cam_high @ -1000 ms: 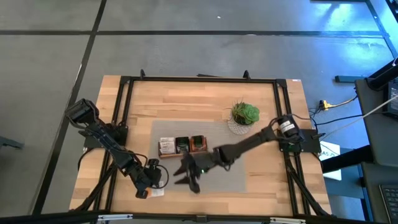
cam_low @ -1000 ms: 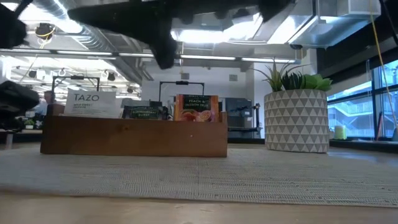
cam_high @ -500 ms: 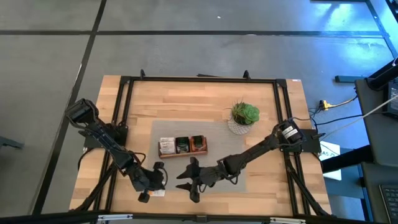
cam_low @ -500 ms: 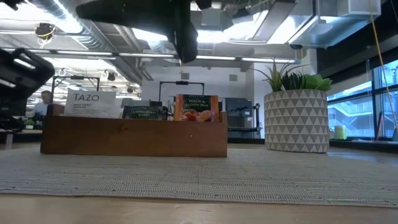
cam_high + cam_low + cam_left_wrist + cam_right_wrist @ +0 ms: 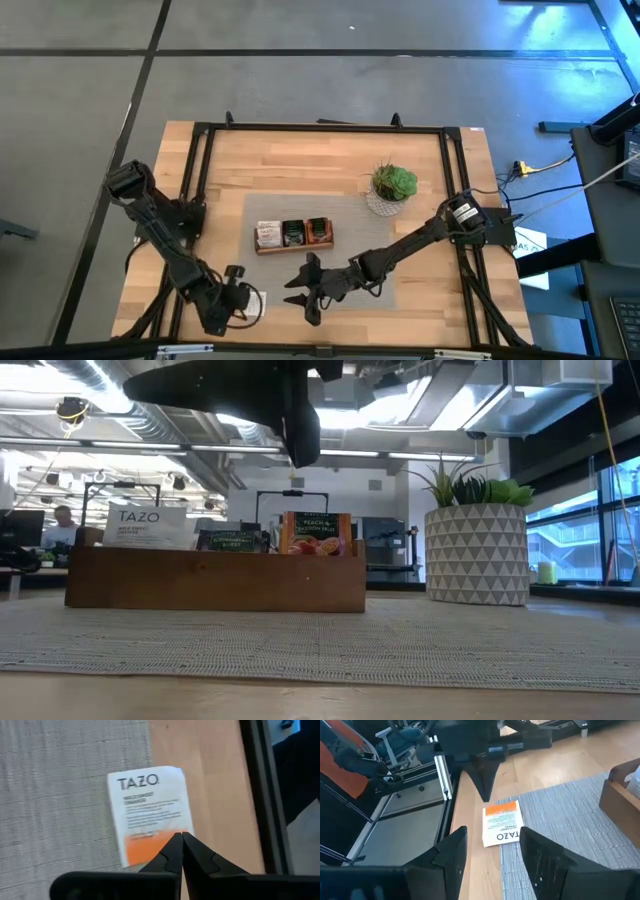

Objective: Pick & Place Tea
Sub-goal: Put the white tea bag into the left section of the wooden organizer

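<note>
Lying flat at the near left edge of the grey mat, half on the weave and half on the bare wood of the table: one white-and-orange tea sachet, printed TAZO, held by nothing; showing also in the right wrist view, orange end pointing away from that camera; hovering just above its orange end, the left gripper, fingers pressed together into one point, empty, tips seeming just clear of the paper though contact cannot be told for sure; sitting at the near left corner of the table in the high view, with the sachet showing as a pale patch just to its right; reaching in from the right side, the right gripper, jaws spread and gripping nothing, hanging over the near part of the mat, just right of the sachet and near the left gripper; aiming its two dark fingers toward the sachet, one to each side of it in its own view; standing farther back on the mat, the wooden tray with three compartments, holding upright sachets: a white one in the left compartment, a dark one in the middle, an orange one in the right; standing at the far right corner of the mat, well apart from both grippers, the potted plant in its white patterned pot; sitting in the room beyond the table, at the left of the low view, a person.
</note>
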`<state>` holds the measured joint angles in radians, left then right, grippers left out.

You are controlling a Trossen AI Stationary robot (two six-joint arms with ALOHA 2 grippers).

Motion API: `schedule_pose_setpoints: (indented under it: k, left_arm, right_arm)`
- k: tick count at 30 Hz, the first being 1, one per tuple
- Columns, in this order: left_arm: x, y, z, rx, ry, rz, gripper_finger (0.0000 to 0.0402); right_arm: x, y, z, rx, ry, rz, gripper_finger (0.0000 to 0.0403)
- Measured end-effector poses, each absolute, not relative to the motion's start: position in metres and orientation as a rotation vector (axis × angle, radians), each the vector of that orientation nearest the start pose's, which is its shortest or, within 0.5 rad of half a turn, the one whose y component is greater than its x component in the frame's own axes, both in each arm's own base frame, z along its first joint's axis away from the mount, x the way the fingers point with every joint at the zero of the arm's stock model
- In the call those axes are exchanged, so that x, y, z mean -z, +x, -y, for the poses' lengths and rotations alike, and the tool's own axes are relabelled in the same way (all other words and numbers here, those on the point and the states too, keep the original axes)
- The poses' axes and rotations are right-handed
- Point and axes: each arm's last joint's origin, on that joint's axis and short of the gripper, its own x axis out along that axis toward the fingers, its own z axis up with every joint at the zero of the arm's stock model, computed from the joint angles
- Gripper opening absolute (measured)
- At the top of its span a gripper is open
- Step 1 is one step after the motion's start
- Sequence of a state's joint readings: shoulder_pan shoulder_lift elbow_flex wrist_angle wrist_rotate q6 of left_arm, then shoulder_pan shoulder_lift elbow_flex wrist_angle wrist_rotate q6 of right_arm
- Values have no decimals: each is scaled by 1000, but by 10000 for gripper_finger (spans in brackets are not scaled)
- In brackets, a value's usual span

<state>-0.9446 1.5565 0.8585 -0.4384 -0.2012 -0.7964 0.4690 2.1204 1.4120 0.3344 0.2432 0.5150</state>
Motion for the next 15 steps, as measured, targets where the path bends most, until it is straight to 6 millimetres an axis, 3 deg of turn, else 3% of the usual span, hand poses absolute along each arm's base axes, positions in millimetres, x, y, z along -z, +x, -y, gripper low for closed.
schedule_pose_setpoints:
  k: [15]
  left_arm:
    - [-134, 181, 236, 175, -103, -1206, 2]
  right_arm:
    - [-179, 424, -207, -127, 350, -405, 184]
